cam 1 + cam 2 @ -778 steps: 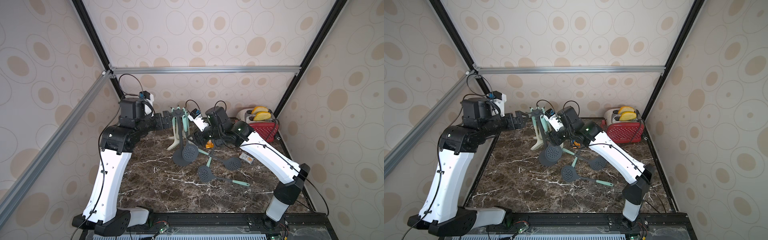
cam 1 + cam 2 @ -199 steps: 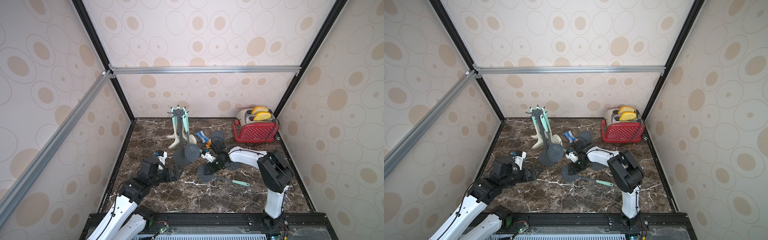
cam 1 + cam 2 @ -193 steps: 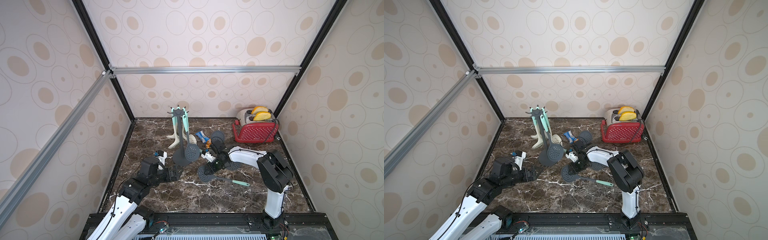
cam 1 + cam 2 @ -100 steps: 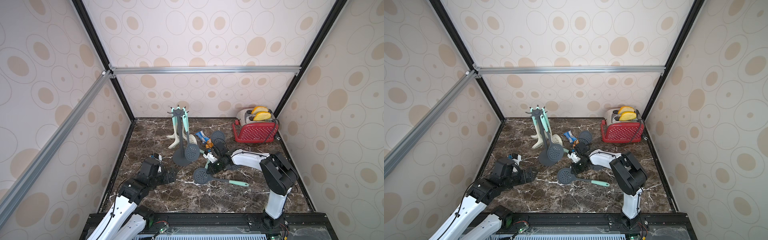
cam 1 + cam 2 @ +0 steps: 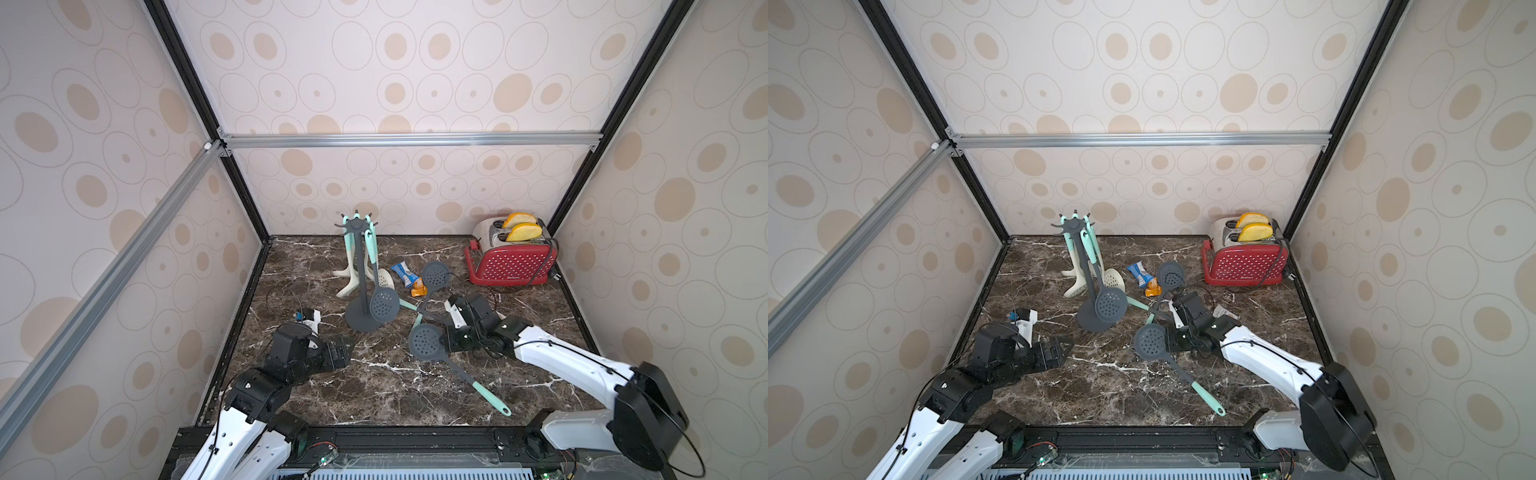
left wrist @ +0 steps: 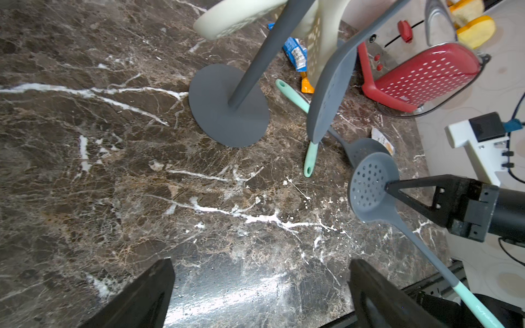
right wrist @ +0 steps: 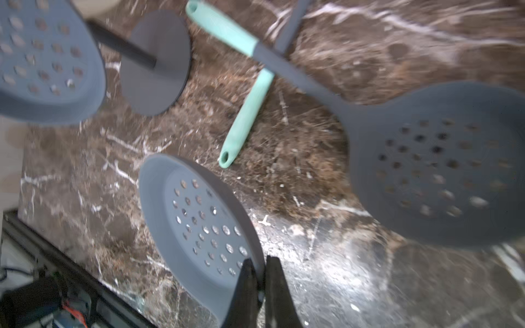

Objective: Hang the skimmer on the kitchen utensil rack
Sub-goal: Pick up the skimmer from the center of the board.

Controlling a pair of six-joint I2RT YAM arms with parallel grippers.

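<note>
1. The skimmer (image 5: 426,341) sits low over the worktop (image 5: 374,395), right of the kitchen utensil rack (image 5: 358,320) and on its robot-facing side, with the perforated bowl only slightly tilted.
2. The right claw (image 7: 260,264) is clenched on the bowl's rim, pinching the edge that faces away from the rack.
3. The skimmer's bowl is the end nearer the rack. Its grey shaft runs away from the rack toward the robot and ends in a mint handle, the part farthest from both the claw and the rack's crown of hooks.
4. That handle end is probably what must reach the hooks high above the rack's base. The skimmer will likely need lifting and swinging handle-up, or passing across.
5. The left claw (image 5: 343,353), spread wide and empty, hovers low near the rack's base on its left, robot-facing side. The right arm is the nearer one and already has hold.
6. A second earlier the right claw was only partly closed and the skimmer lay flat, its handle pointing more to the right of the rack. Now the grip is made, the bowl is raised and the handle has swung toward the robot. The left arm has barely shifted.
7. Another skimmer, the hanging skimmer (image 5: 384,305), dangles from the rack beside its pole. Two loose skimmers (image 5: 435,274) lie crossed just right of the rack, and a red toaster (image 5: 511,259) stands well off to the rack's right.
</note>
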